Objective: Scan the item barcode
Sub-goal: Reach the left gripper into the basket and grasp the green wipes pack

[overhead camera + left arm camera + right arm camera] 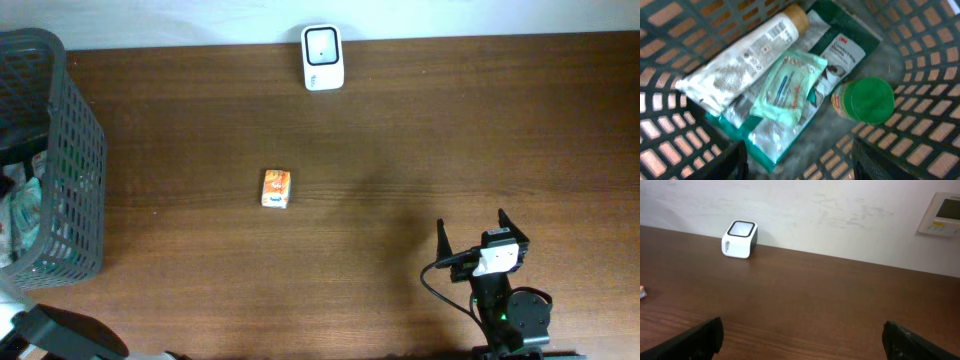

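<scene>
Wooden table (400, 150), dark brown with a visible grain. White barcode scanner (323, 57) at the far edge near the wall, a rounded block with a dark window on top. Small orange carton (276, 188), rectangular and glossy, lies flat mid-table, well apart from the scanner and both arms.

Grey plastic basket (60, 150) at the left end has open lattice walls. The left wrist view looks down into it:
- white squeeze tube (740, 60) with a tan cap and a barcode on its side
- crinkly teal wipes pouch (787, 87) lying beside it
- flat green-and-white pack (840, 50) underneath
- round jar (865, 100) with a green lid, upright just beside the pack

Left gripper (800, 165) hangs above the basket contents – jaws partway apart, nothing in them, touching nothing.

Right gripper (472, 225) is near the front edge at the right – black fingers (700, 337) spread fully wide, empty, pointing toward the scanner.
</scene>
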Robot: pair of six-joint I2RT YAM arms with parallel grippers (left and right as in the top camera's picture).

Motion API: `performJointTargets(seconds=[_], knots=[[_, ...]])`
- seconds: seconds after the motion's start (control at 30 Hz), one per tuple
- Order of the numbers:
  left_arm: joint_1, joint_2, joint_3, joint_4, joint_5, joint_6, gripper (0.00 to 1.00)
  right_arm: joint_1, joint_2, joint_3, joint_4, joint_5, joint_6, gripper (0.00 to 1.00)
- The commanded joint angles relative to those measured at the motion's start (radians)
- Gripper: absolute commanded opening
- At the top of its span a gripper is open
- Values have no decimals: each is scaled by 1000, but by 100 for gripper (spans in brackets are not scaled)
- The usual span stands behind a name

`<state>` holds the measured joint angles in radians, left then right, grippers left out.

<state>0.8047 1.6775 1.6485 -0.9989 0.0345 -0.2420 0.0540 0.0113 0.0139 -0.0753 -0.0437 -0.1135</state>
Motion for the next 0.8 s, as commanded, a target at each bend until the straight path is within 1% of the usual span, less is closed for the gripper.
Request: performJointTargets(seconds=[0.0,0.07,0.13,0.23,0.33,0.47,0.53,0.67,0.73,0.77], knots=[[3,26,-44,28,-45,37,65,-2,-8,-8,0,-5,-6,98],[3,76,-44,30,-50,88,64,-2,-8,-8,0,-5,-6,98],[3,122,-44,40,-49,130,60,-2,-8,-8,0,-5,-6,98],[3,185,-44,47,-49,203,56,-2,-8,-8,0,-5,-6,98],[1,232,-44,91,14,307,58,-2,-8,-8,0,-5,-6,98],[-3,270,-44,137,15,327,61,-2,-8,-8,0,-5,-6,98],[-19,306,-44,149,11,368,61,-2,-8,-8,0,-5,-6,98],[-58,380,-44,170,-46,379,61,-2,-8,-8,0,-5,-6,98],[-64,393,-44,172,-107,378,55,-2,-8,-8,0,-5,-6,98],[-61,394,-44,171,-114,378,49,-2,-8,-8,0,-5,-6,98]])
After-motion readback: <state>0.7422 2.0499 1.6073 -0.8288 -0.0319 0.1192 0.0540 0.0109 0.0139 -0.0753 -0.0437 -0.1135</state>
